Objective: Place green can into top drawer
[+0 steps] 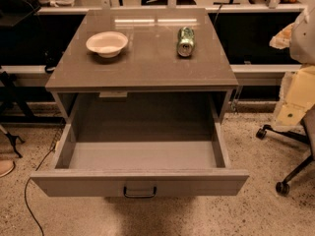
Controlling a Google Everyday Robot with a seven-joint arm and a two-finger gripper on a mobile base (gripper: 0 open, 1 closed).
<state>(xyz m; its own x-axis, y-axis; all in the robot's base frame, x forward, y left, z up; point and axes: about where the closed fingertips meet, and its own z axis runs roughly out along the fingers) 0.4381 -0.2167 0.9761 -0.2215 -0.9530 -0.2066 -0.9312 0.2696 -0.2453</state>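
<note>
The pincer lies partly outside the camera view at 3 o'clock, and it is open. At 3 o'clock an office chair (290, 166) is cut off by the edge, too partial to make out. The back of the cabinet under the table (147, 75) sits in shadow.

The top drawer (142, 155) stands pulled out toward 6 o'clock, its inside bare and grey, its front panel carrying a dark handle (140, 191) at the centre. Its open mouth is wide (nearly as broad as the table itself), with low side walls at 9 and 3 o'clock. A thin cable (30, 191) trails over the floor at 8 o'clock.

The green can (185, 41) lies on its side on the table, toward 2 o'clock from the top's middle and near the right edge. Its long axis runs 12 to 6 o'clock, the silver end facing 6 o'clock. A white bowl (107, 44) sits upright well apart from it, at 9 o'clock.
</note>
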